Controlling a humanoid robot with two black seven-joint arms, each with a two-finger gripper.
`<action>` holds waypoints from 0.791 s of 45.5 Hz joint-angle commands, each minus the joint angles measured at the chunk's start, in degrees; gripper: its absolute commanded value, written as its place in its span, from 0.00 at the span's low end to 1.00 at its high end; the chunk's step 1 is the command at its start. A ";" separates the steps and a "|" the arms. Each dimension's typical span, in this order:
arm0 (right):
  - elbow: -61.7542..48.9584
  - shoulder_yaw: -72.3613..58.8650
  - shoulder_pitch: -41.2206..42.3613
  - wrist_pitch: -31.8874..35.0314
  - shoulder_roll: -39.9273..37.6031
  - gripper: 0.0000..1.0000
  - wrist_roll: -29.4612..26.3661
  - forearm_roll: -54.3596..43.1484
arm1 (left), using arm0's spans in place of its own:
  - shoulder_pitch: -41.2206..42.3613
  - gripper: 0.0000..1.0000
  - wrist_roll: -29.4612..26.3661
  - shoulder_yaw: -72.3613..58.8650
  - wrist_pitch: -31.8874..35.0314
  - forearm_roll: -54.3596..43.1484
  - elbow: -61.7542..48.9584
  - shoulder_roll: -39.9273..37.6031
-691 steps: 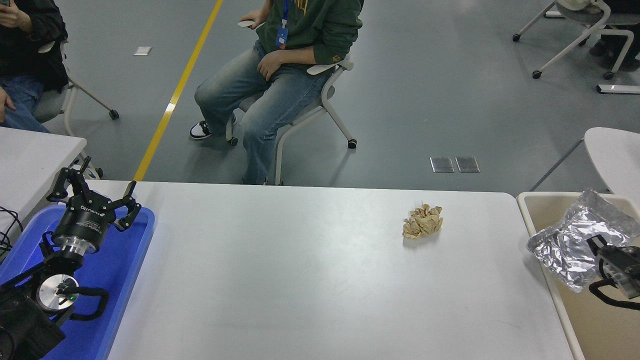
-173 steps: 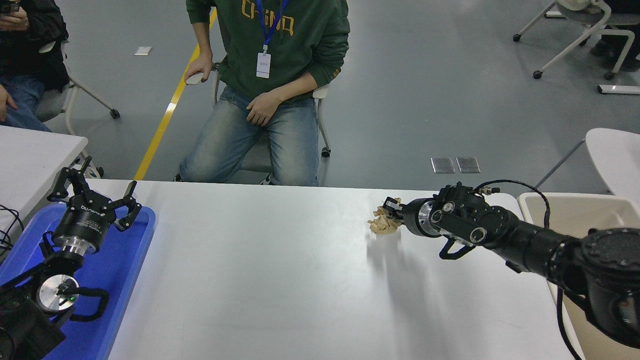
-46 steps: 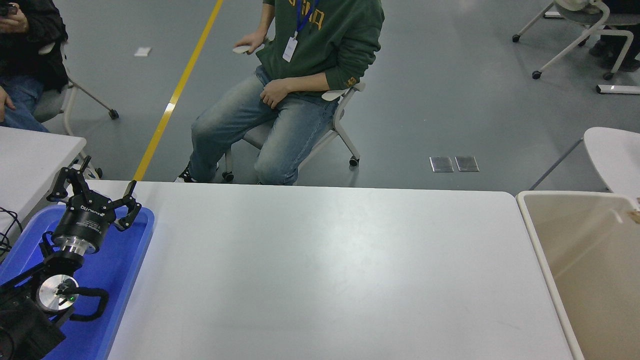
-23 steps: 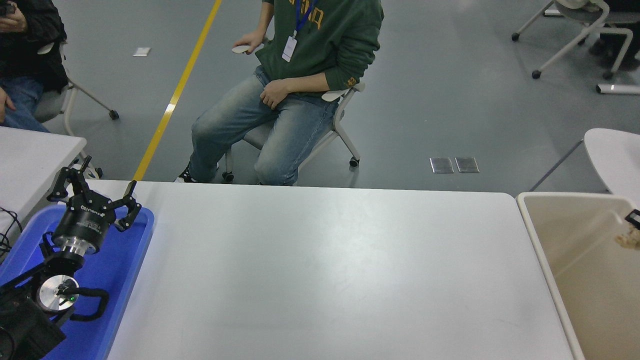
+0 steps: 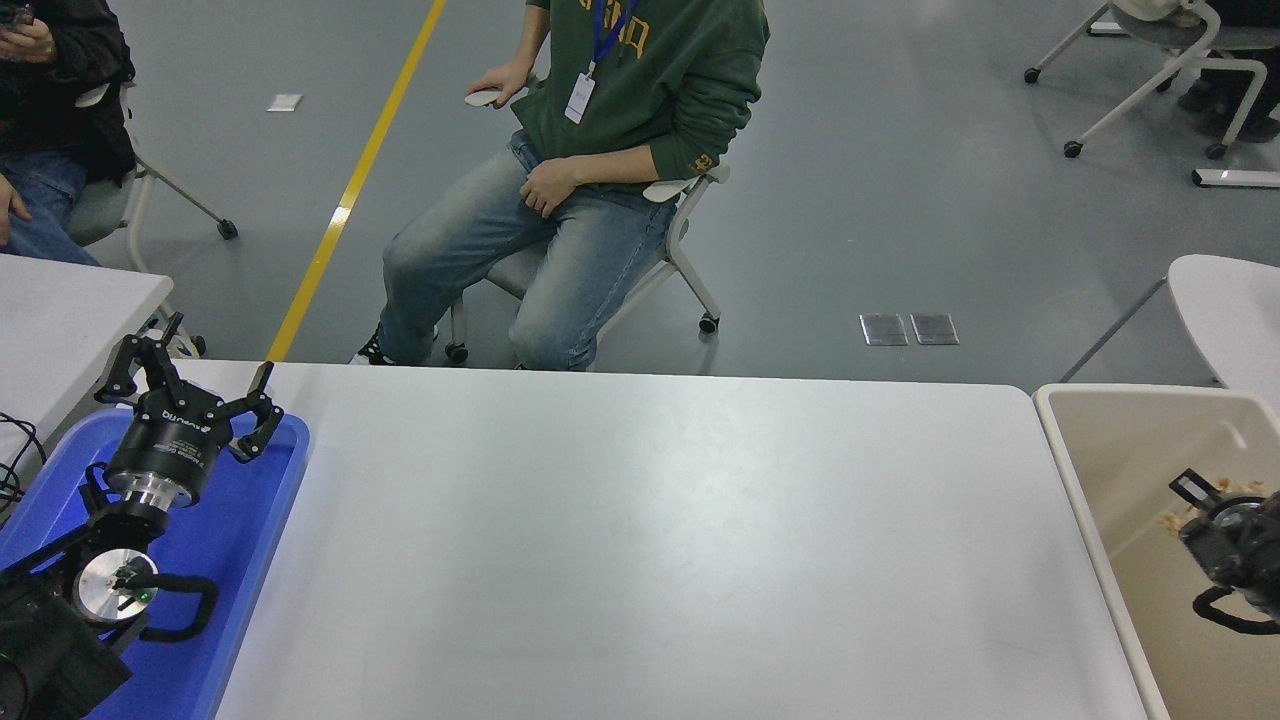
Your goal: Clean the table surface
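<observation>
We see a grey floor (image 5: 900, 200) filling the upper frame, with a yellow line (image 5: 350, 190) running diagonally at upper left and two metal floor plates (image 5: 909, 329) right of centre. A person (image 5: 590, 170) sits on a wheeled chair (image 5: 680, 250) at top centre. Another chair (image 5: 1150, 60) stands at upper right, and a small white desk (image 5: 1230, 310) with a rounded corner at right.

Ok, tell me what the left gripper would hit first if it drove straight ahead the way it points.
Probably nothing nearby. The left gripper, open over the blue tray, points up and away past the table surface's far-left corner; beyond lies grey floor. Depth is unclear.
</observation>
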 commanded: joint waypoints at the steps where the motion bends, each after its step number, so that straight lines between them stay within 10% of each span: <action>1: -1.42 0.09 -1.11 -1.30 2.24 0.00 0.00 0.68 | 0.00 1.00 0.00 0.05 0.00 0.00 0.00 0.00; 10: -1.42 0.18 -1.11 -1.30 2.15 0.04 -0.26 0.68 | 0.00 1.00 0.00 -0.04 0.00 0.00 0.00 0.00; 15: -2.29 0.27 -0.94 -2.44 2.15 0.95 -0.26 0.77 | 0.00 1.00 0.00 0.05 0.00 0.00 0.00 0.00; 16: -2.82 0.44 -0.94 -3.32 2.15 1.00 -0.26 0.86 | 0.00 1.00 0.00 0.05 0.00 0.00 0.00 0.00; 36: -3.79 1.23 -0.59 -6.75 2.07 1.00 -0.26 7.71 | 0.00 1.00 0.00 0.05 0.00 0.00 0.00 0.00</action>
